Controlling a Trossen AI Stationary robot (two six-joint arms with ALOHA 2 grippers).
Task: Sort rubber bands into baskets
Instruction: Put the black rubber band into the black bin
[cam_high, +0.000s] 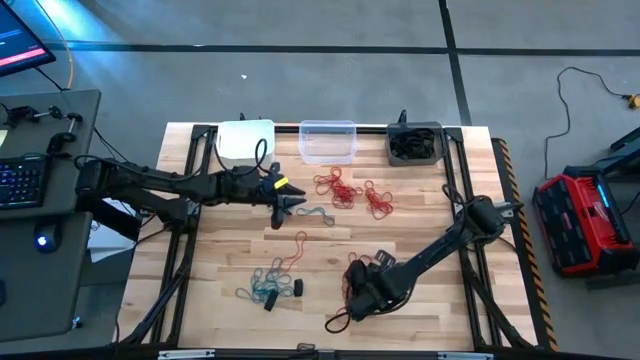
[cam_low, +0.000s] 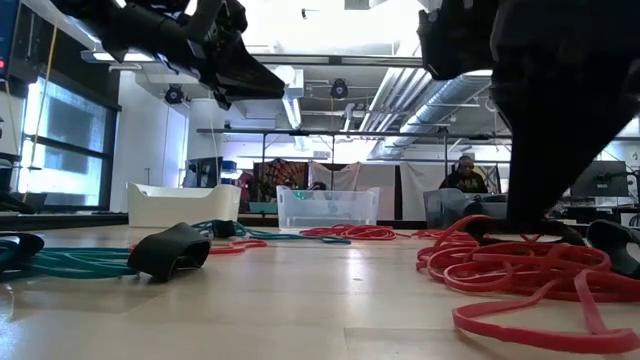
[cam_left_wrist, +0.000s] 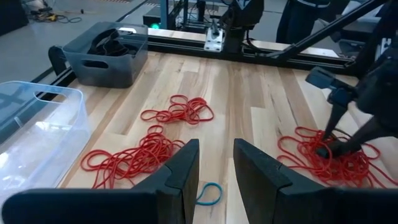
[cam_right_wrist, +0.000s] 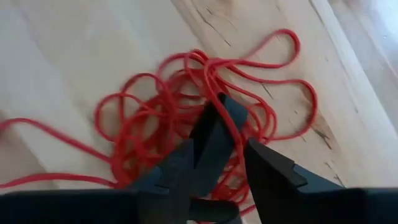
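Three baskets stand along the far edge: white (cam_high: 245, 141), clear (cam_high: 327, 140), and dark grey (cam_high: 415, 144) with black bands inside. Red rubber bands lie in bunches mid-table (cam_high: 340, 185) (cam_high: 378, 201) and one bunch lies near the front (cam_right_wrist: 155, 124). Teal bands (cam_high: 265, 287) and a black band (cam_high: 297, 287) lie front left. My left gripper (cam_left_wrist: 216, 149) hovers mostly closed above the table's middle, over a small teal band (cam_left_wrist: 208, 194). My right gripper (cam_right_wrist: 239, 149) points down into the front red bunch, fingers apart, with a black strip (cam_right_wrist: 219, 127) between them. My right gripper comes from above, slanting, with its fingertips (cam_left_wrist: 328, 148) down in the front red bunch (cam_left_wrist: 311, 163), which lies slack on the table. The black strip stands beside one finger. Whether the fingers pinch any band cannot be told.
Black rails run along the table's left and right sides (cam_high: 455, 180). A loose black cable loops off the right wrist by the front edge (cam_high: 335, 322). Bare wood lies at front right (cam_high: 430, 310). A desk with a keyboard stands left of the table (cam_high: 25, 180).
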